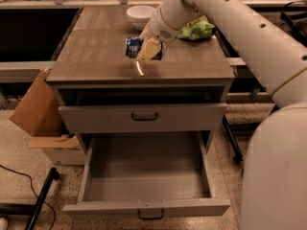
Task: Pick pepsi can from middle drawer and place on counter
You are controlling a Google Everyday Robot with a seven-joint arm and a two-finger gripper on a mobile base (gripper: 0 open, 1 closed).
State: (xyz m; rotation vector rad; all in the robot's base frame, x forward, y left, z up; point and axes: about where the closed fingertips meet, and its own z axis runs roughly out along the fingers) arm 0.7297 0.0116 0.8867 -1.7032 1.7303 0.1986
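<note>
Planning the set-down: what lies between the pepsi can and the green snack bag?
Camera view: the gripper, shut on the pepsi can over the counter, and its white wrist; beyond them, the green snack bag.

You see both ends of the small blue soda can (pixel 132 47); the tan end effector (pixel 145 51) gripping it over the grey-brown glossy table (pixel 96 56) hides the rest. The white robot arm (pixel 230 23) covers part of the white round bowl (pixel 136 14) and green crinkled snack bag (pixel 199 30).
</note>
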